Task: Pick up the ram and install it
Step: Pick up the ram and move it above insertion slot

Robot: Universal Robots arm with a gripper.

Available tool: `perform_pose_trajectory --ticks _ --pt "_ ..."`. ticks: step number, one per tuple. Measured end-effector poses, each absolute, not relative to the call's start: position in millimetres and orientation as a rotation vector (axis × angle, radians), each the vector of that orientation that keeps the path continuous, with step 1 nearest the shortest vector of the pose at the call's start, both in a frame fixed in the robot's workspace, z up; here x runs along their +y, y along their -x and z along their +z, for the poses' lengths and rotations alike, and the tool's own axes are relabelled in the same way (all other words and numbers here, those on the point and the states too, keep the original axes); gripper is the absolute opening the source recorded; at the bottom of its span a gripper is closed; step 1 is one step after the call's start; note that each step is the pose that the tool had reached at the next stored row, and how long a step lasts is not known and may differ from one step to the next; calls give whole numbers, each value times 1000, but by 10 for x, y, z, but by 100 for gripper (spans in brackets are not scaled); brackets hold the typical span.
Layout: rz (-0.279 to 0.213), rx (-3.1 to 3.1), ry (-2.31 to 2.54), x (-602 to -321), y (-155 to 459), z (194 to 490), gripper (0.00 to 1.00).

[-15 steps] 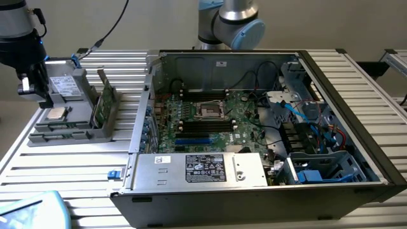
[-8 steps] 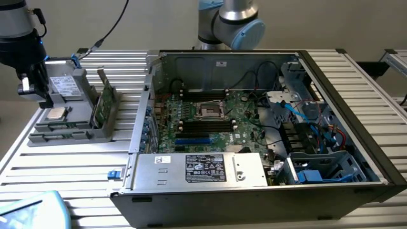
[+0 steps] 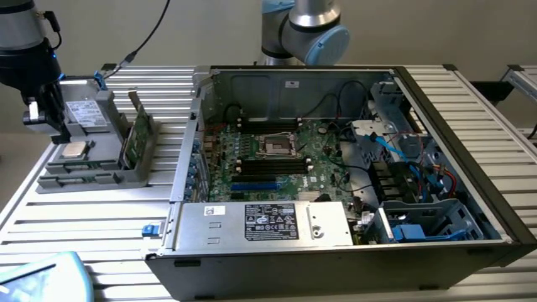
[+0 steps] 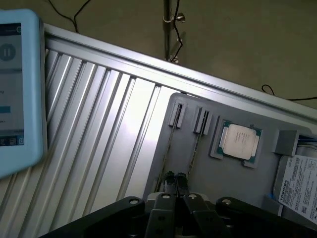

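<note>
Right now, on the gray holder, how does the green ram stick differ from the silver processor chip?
The ram stick stands on its edge in a slot; the processor chip lies flat in a recess. The ram stick is long, thin and green; the chip is small, square and silver. Both sit on the gray holder.

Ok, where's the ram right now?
On the exterior view's left, the ram stands on edge in the grey holder, in front of the silver processor chip.

Black hand (image 4: 176, 187); grey holder (image 3: 77, 181); silver processor (image 4: 240, 140); green motherboard (image 3: 281, 165); pale-blue-edged tablet (image 4: 34, 99); ribbed silver table (image 3: 84, 220).
</note>
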State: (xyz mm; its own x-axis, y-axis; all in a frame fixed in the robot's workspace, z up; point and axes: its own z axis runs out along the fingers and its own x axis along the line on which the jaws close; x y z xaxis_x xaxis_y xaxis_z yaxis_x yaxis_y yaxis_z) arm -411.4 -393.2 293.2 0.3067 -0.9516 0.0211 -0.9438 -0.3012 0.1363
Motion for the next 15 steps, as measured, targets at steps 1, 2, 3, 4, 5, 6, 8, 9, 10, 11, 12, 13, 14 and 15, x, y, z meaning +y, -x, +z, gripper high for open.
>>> perform_pose_trajectory --ticks 1,2,3,4,5,6,8,9,10,11,12,13,14,15 --pt "-96 -1778 -2438 -3931 4115 2932 18" --pt "-96 -1778 -2438 -3931 4115 2932 18" --pt "-96 -1778 -2438 -3931 4115 2932 25" --pt "-96 -1778 -2438 -3931 4114 2932 25" --pt "-96 -1778 -2438 -3931 4115 2932 25" --pt "-96 -1778 -2438 -3931 4115 2932 25" --pt "-96 -1778 -2438 -3931 4115 2932 25" --pt "-96 -1778 -2438 -3931 4115 2932 25" --pt "-96 -1778 -2438 -3932 4115 2932 25" --pt "-96 -1778 -2438 -3931 4115 2931 25" --pt "-95 -1778 -2438 -3931 4116 2931 25" --pt "-94 -1779 -2438 -3931 4117 2931 27" --pt "-93 -1779 -2438 -3932 4119 2930 33" --pt "-90 -1781 -2439 -3931 4124 2927 33"
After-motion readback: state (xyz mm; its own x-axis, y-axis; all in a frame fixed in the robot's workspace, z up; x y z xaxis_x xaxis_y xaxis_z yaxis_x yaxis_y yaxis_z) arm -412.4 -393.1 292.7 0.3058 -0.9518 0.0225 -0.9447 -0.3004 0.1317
